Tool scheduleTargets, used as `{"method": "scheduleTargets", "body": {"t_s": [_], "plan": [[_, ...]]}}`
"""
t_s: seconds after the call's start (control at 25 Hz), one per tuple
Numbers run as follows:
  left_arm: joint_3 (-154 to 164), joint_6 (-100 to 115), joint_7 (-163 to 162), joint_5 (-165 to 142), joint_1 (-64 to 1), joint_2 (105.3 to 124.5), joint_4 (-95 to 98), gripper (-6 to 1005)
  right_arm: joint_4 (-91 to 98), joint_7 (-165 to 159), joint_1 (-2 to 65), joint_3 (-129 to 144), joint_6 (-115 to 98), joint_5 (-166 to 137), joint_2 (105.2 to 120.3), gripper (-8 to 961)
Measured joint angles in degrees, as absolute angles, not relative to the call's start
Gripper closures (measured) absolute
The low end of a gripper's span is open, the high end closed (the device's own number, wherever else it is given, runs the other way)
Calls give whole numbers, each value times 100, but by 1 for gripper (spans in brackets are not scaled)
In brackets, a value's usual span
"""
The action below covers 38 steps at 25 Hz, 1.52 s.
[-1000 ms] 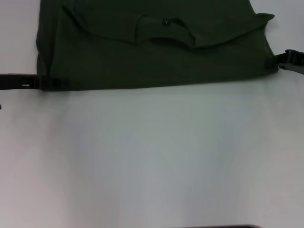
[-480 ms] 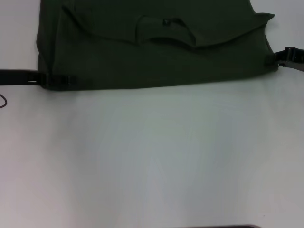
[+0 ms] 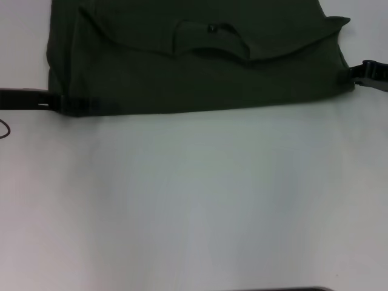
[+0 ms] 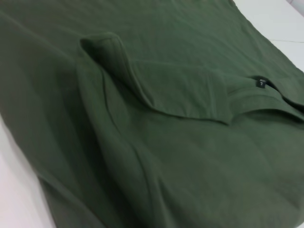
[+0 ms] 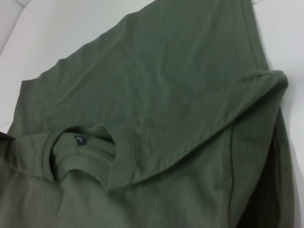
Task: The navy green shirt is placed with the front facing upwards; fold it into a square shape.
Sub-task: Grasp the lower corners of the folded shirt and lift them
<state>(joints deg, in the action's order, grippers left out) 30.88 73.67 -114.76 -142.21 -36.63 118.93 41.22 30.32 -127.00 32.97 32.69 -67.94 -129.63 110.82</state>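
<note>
While lying folded across the far part of the white table (image 3: 194, 200), the navy green shirt (image 3: 200, 66) shows its collar (image 3: 212, 42) up. Left gripper (image 3: 76, 104) is open at the shirt's near-left corner; right gripper (image 3: 354, 76) at near-right edge, grip can't tell.

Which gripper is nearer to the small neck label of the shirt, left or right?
Right, by a modest margin. The neck label lies right of the navy green shirt's middle. The right gripper is at its right edge; the left gripper is at its near-left corner.
</note>
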Motion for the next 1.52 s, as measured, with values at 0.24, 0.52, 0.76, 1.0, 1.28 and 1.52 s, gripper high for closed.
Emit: {"method": "scheduleTargets", "body": {"t_s": [0.24,0.52,0.76,1.0,1.28,1.52], "plan": [[3091,7278,-11474,-14228,-3631,11896,4134,161,3032,-12700,3296,3270,-6794,-12963,11100,915],[3093,7290,-11466,-14247,-3621,11891,4160,163,3032,-12700,3288,3269,-6794,-12963,11100,915],[3094,7203,-11459,-14247,-3621,11891,4156,368,3032,-12700,3279,3269,-6794,-12961,11104,915],[3181,7124,-11442,-14247,-3611,11911,4136,614,3033,-12700,3279,3270,-6794,-12957,11109,916],[3243,7134,-11441,-14247,-3611,11922,4143,853,3038,-12663,3264,3270,-6794,-12902,11109,916],[3238,7118,-11489,-14326,-3606,11911,4166,953,3041,-12633,3247,3270,-6794,-12859,11105,915]]}}
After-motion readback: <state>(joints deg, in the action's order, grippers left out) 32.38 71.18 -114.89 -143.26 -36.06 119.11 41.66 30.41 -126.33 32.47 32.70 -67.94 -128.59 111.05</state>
